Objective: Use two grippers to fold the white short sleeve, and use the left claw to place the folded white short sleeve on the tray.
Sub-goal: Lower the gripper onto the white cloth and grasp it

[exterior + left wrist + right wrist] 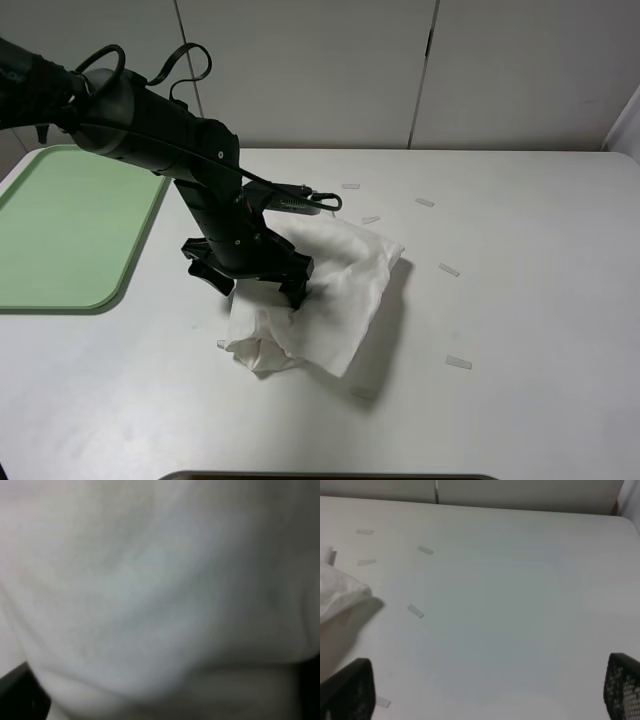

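- One white short sleeve [335,295] lies folded into a rumpled bundle near the middle of the white table [530,300], nearer the front than the back.
- The bundle's back right corner [392,247] is puffed up; its front left corner [250,352] is crumpled and loose against the table.
- In the left wrist view white cloth [150,590] fills almost the whole frame, blurred and very close.
- The left hand [252,278] sits low on the bundle's left edge, fingers spread wide, one black fingertip [297,290] down on the cloth and the other [212,277] just off its left side. Whether any cloth is caught between them cannot be told.
- The left arm [150,120] reaches in from the back left, crossing over the tray's back right corner.
- One pale green tray [60,225] lies at the table's left edge, well apart from the shirt, with bare table between them.
- The right hand [485,692] is out of the overhead view; its wrist view shows two black fingertips [350,690] spread wide over bare table, holding nothing.
- Five small pale tape strips can be counted on the table to the right of the shirt and behind it, one of them [458,362] near the front right.
- The right half of the table is open, from the shirt to the right edge [622,160].
- Pale wall panels [300,70] stand behind the table's back edge.
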